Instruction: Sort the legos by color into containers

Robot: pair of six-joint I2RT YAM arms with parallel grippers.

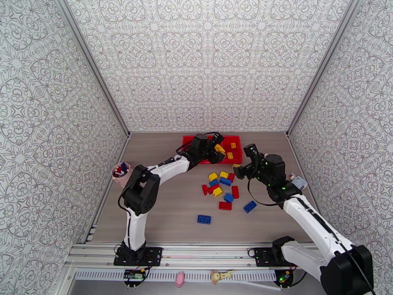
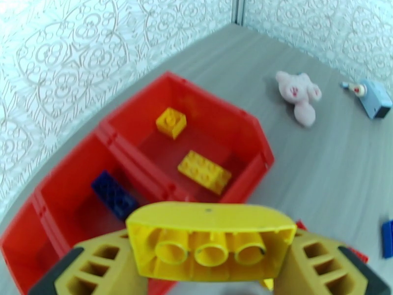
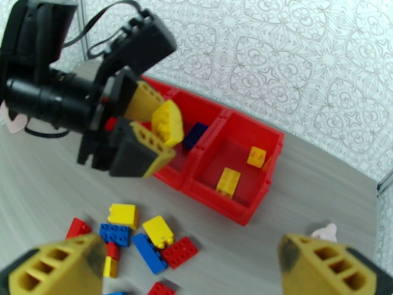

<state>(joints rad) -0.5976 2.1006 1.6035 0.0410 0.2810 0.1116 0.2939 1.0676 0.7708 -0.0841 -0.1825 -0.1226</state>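
Presently the left gripper (image 2: 209,251) is clamped on a yellow brick (image 2: 209,237), one finger on each short end, the hollow underside facing the wrist camera. The brick hangs over the near wall of the bins (image 2: 255,131). Which compartment lies beneath it cannot be told, since brick and fingers hide that stretch of the row.

The right bin holds two yellow legos (image 2: 204,172), lying apart. The middle bin holds a blue lego (image 2: 114,193) against the divider to the right bin. The left bin is cut by the frame edge and partly screened by a finger, so its contents cannot be made out.

The right gripper (image 3: 191,249) stands wide open with nothing between its jaws. Its fingers are cropped at the bottom corners of its wrist view. It hovers above the table (image 1: 162,212), just beside the pile (image 1: 221,185) of red, blue and yellow legos in front of the bins. Two blue strays (image 1: 204,219) lie nearer the bases, apart from the pile.

A plush (image 2: 297,94) lies right of the bins. A cup (image 1: 121,173) stands at the left wall, its contents too small to identify.
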